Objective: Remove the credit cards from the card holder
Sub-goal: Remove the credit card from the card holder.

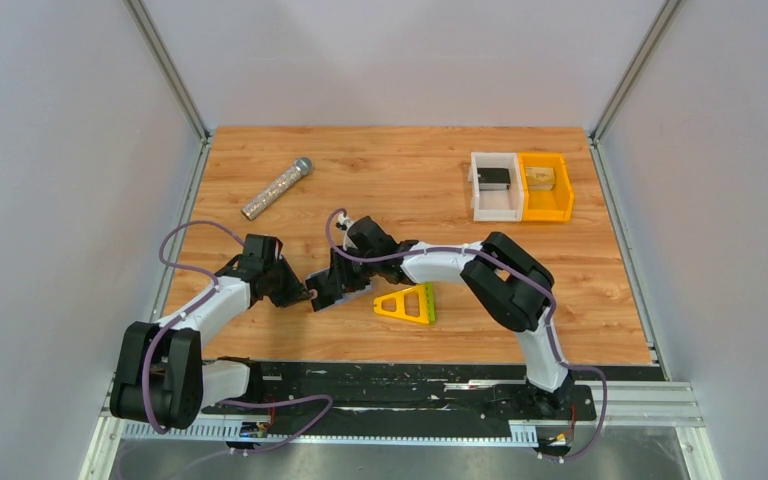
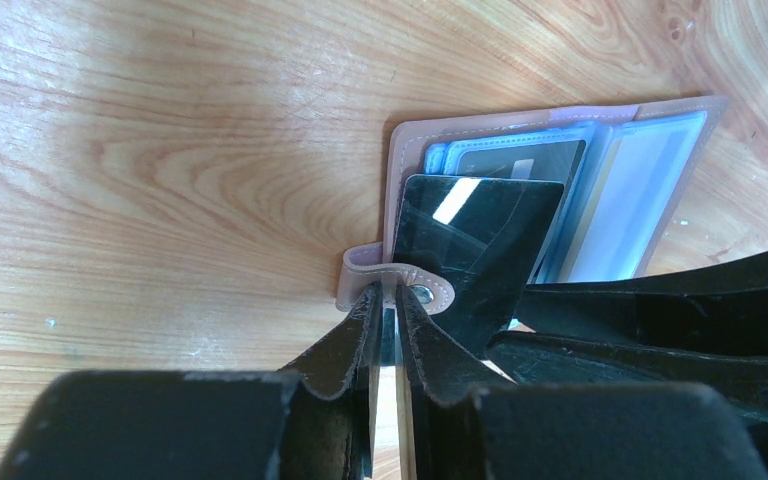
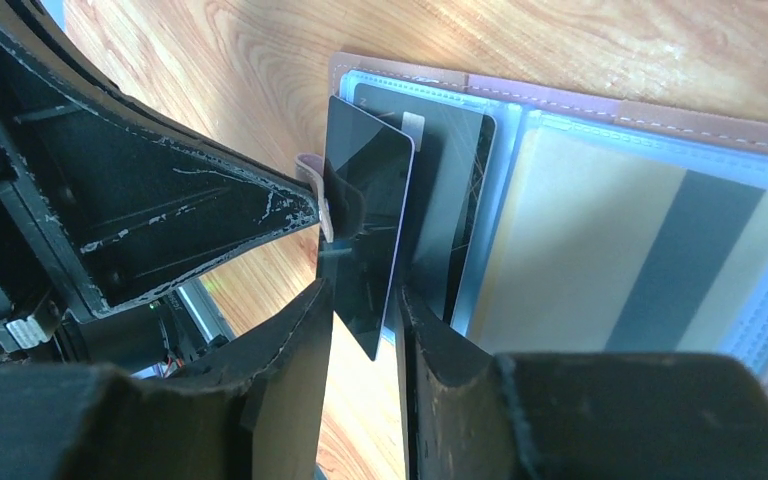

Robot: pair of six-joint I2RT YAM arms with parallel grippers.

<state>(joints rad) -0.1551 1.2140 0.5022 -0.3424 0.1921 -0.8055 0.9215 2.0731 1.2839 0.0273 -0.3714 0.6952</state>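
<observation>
We see the holder (image 2: 400, 180) lying open on the table (image 1: 410, 160), about 7 o'clock of its centre, with the pink cover down and the clear blue sleeves up. In the right wrist view, the sleeve toward 3 o'clock holds a gold card (image 3: 580, 250) crossed by a dark stripe. The sleeve toward 9 o'clock holds a dark card (image 3: 455, 200). A glossy black card (image 2: 470, 235) stands tilted, clear of that sleeve, with its far end over the dark card.

At 1 o'clock on the table, 2 bins touch side by side. The white bin (image 1: 495, 208) holds a dark block (image 1: 495, 178), and the orange bin (image 1: 545, 208), at its 3 o'clock, holds a tan piece (image 1: 540, 178). We can read no print on any card.

The left gripper (image 2: 388, 300) is nearly closed, its fingers pinching the holder's snap tab (image 2: 400, 275) at the holder's 9 o'clock edge. The right gripper (image 3: 365, 310) is narrow, with 1 finger off each face of the black card, closing on its near end.

A yellow-and-green triangle (image 1: 428, 303) lies just beside the grippers at their 3 o'clock. A silver cylinder (image 1: 277, 187) lies well apart at the table's 11 o'clock.
</observation>
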